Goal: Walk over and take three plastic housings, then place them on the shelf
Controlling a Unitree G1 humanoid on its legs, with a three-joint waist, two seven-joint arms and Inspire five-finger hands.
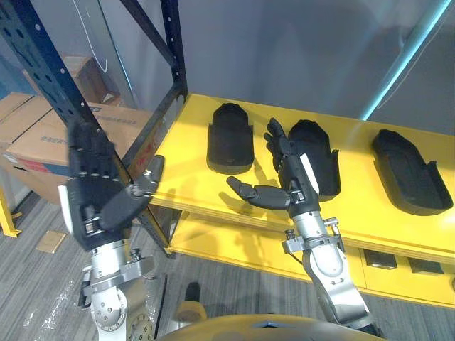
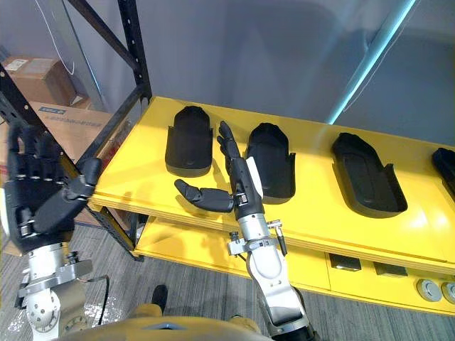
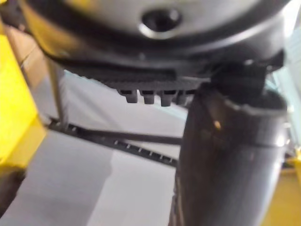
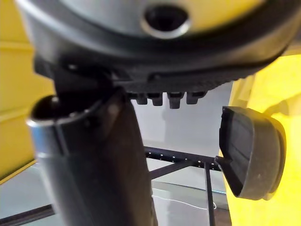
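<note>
Three black plastic housings lie in a row on the yellow shelf (image 1: 199, 114): a left one (image 1: 229, 138), a middle one (image 1: 318, 158) and a right one (image 1: 412, 170). My right hand (image 1: 288, 177) hovers open between the left and middle housings, fingers straight and thumb spread toward the left, holding nothing. One housing (image 4: 251, 153) also appears in the right wrist view, beside the hand. My left hand (image 1: 96, 188) is raised to the left of the shelf's corner, open and empty, palm away from me.
A dark blue rack upright (image 1: 174, 50) with a diagonal brace stands at the shelf's left end. Cardboard boxes (image 1: 43, 138) sit on the floor to the left. A lower yellow shelf level (image 1: 213, 245) lies beneath. A further dark housing edge (image 2: 446, 165) is at the far right.
</note>
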